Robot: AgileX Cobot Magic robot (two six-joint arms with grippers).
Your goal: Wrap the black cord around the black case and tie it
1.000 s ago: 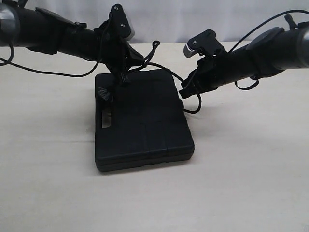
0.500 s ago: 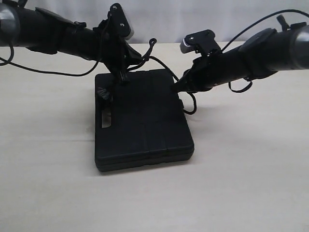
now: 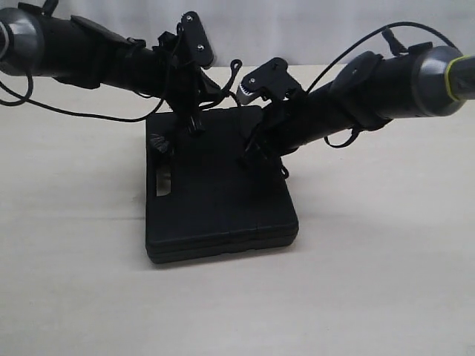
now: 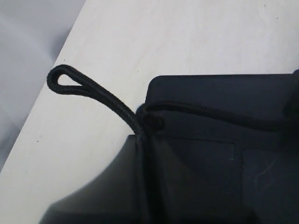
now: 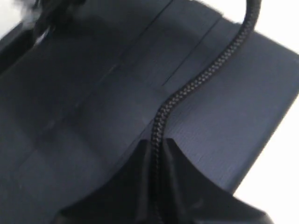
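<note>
The left arm [image 3: 89,55] and the right arm [image 3: 393,78] are running off the sides of the exterior view. There the left claw [image 3: 194,124] and the right claw [image 3: 249,156] are covering the far end of the black case [image 3: 223,200]. The black cord [image 3: 236,70] is blending into these black parts, so its path across the lid is not showing.

In the left wrist view the cord is disappearing between dark, blurred fingers [image 4: 103,191] that the picture's edge is cutting off. The case is running out of frame as well.

In the right wrist view the cord is leaving at the picture's edge and the case is overflowing the frame. A blurred dark clump [image 5: 51,16] in one corner is reading too smeared to name.
</note>
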